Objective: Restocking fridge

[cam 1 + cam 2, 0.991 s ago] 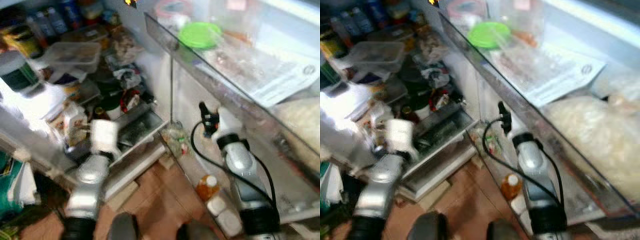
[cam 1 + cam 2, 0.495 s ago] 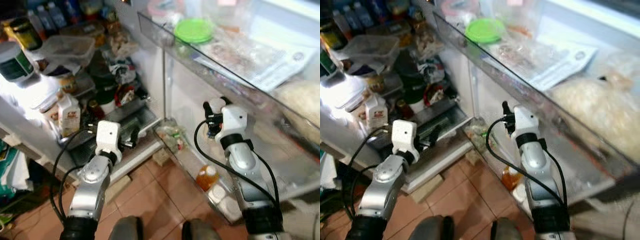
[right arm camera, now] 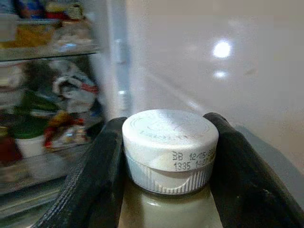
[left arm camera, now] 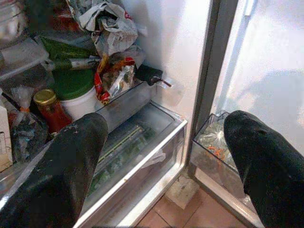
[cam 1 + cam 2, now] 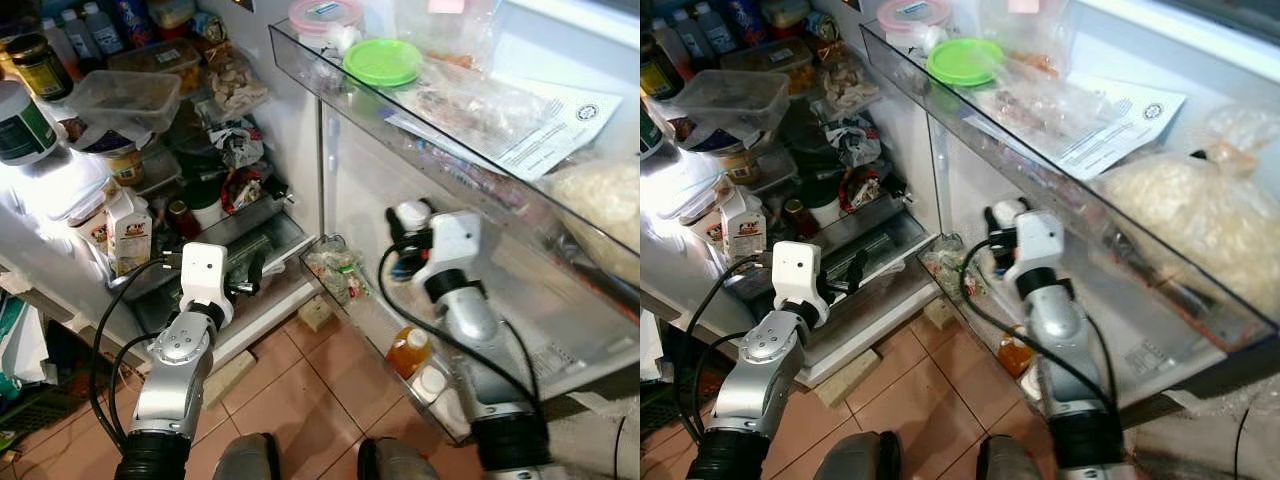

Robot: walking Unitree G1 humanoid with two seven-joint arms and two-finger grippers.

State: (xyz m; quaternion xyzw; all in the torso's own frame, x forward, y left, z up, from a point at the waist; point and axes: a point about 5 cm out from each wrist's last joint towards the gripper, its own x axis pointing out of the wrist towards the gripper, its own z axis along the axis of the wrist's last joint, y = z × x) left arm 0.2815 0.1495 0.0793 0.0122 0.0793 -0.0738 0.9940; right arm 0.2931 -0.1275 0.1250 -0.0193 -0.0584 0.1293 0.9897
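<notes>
While its white cap faces the camera, the bottle (image 3: 168, 156) sits clamped at the neck between the right gripper (image 5: 408, 243) fingers, held beside the open fridge door (image 5: 470, 200). At nine o'clock from it, the left gripper (image 4: 161, 166) hangs spread and empty above the bottom drawer (image 4: 137, 142) of the fridge.

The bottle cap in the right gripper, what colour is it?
White. The bottle cap, held in the right gripper, shows best in the right wrist view.
</notes>
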